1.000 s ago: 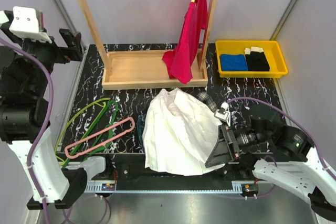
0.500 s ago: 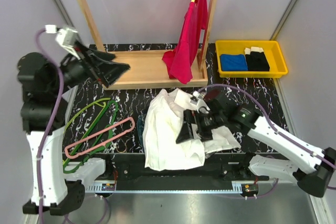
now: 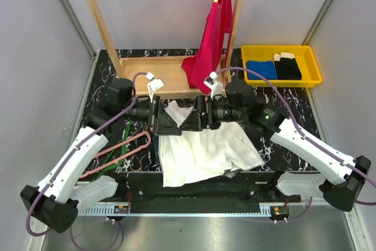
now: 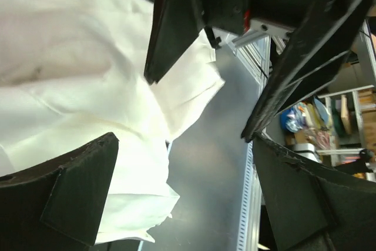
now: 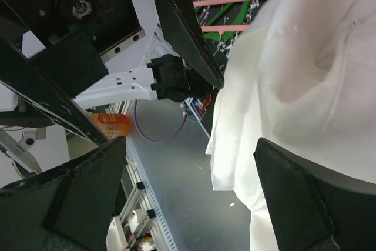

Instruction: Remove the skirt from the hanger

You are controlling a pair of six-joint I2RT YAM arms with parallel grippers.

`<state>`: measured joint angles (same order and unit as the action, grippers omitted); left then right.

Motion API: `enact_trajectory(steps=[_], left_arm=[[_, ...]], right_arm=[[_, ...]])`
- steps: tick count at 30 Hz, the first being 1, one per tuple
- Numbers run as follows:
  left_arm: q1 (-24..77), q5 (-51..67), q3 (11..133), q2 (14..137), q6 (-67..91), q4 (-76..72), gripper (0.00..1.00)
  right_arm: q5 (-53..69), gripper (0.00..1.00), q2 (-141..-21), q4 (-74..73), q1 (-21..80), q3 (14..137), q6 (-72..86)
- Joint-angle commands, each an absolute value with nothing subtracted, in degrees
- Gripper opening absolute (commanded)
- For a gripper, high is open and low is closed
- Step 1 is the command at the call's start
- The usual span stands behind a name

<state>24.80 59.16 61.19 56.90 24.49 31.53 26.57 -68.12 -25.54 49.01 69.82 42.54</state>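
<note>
The white skirt (image 3: 205,151) lies rumpled on the dark table in front of the arms; it also fills the left wrist view's upper left (image 4: 88,74) and the right side of the right wrist view (image 5: 311,86). The pale pink hanger (image 3: 120,147) lies on the table left of it, outside the fabric; its pink bars (image 5: 235,1) show in the right wrist view. My left gripper (image 3: 176,116) and right gripper (image 3: 189,116) face each other tip to tip above the skirt's far end. Both are open and hold nothing (image 4: 185,186) (image 5: 194,192).
A wooden rack (image 3: 170,77) stands behind with a red shirt (image 3: 211,39) hanging at its right end. A yellow bin (image 3: 313,80) with folded blue and black cloths sits at the back right. Green wire hangers (image 3: 111,127) lie under the pink one.
Both arms have swung in from the sides and now meet over the middle. The skirt is still rumpled, and its front edge has drawn back slightly. The hanger has stayed in place.
</note>
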Motion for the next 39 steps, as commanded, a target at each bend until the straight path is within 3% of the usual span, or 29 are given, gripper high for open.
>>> enact_trajectory(steps=[1, 6, 12, 18, 23, 28, 34, 39], left_arm=[[28.38, 57.48, 56.87, 57.21, 22.68, 23.73, 0.99], [32.95, 55.29, 54.32, 65.03, 20.58, 20.83, 0.99], [32.96, 44.75, 48.08, 74.26, 8.45, 25.30, 0.99], [26.20, 40.51, 50.00, 73.40, 5.19, 32.85, 0.99], [23.99, 44.72, 65.88, 65.05, -0.52, 48.49, 0.99], [23.99, 55.45, 97.08, 68.63, -2.99, 66.42, 0.99], [21.46, 53.79, 119.42, 72.24, -3.08, 72.69, 0.99], [18.02, 41.07, 117.01, 69.09, -0.18, 55.78, 0.99]], right_arm=[[25.49, 1.00, -65.39, -19.25, 48.69, 66.89, 45.79], [25.75, 1.00, -62.85, -19.16, 48.69, 67.41, 47.46], [21.10, 1.00, -57.92, -20.04, 48.69, 75.23, 46.85], [12.96, 1.00, -58.36, -20.73, 48.43, 82.69, 43.61], [-12.26, 1.00, -61.25, -25.84, 47.99, 92.36, 32.90], [-31.35, 1.00, -76.07, -26.63, 47.90, 109.05, 18.12], [-32.53, 0.99, -88.74, -23.65, 43.43, 119.96, 12.57], [-31.99, 1.00, -88.95, -20.32, 42.36, 116.23, 13.28]])
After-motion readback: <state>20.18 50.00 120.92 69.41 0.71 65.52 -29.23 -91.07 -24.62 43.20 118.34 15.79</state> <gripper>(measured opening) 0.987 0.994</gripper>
